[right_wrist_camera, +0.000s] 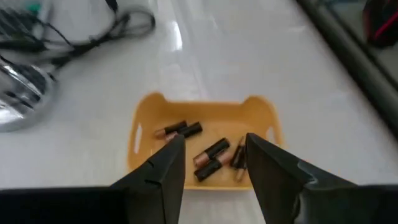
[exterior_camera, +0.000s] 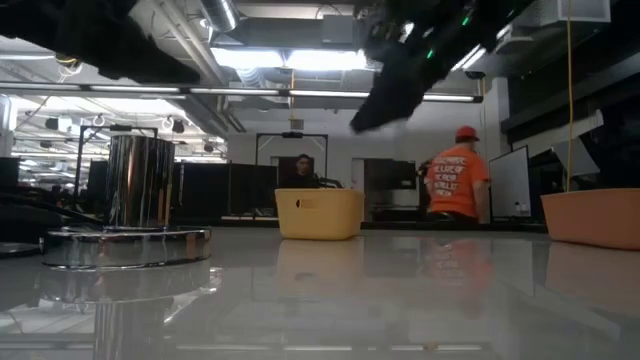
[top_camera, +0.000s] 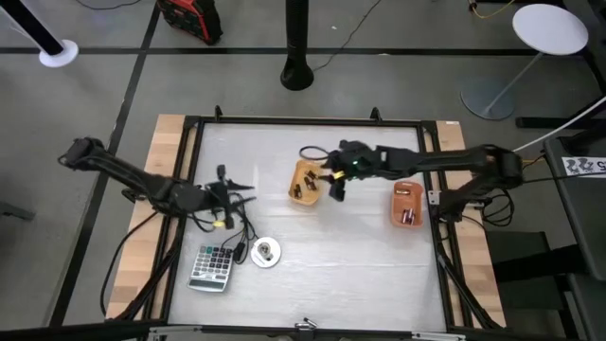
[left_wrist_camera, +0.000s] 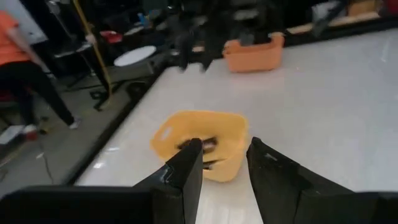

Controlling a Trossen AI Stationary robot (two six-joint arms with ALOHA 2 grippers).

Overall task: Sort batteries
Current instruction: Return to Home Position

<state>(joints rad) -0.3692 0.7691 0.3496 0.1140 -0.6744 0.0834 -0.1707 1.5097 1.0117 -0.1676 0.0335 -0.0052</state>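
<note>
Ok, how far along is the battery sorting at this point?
It looks essentially done. Dark batteries lie in the yellow bin, a few more lie in the orange bin, and the high view shows no loose ones on the table. Nothing is in hand: the right tool hangs open and empty over the yellow bin, and the left tool, over the table's left side, is open and empty too. Only parking the arms seems left.

A: What kind of place?
B: A robotics lab or workshop; exposed ceiling ducts [exterior_camera: 250, 75] and strip lights [exterior_camera: 290, 58] overhead; a tape-lined grey floor [top_camera: 95, 95]; a rail-framed table [top_camera: 360, 256]; a person [exterior_camera: 460, 182] in orange beyond.
</note>
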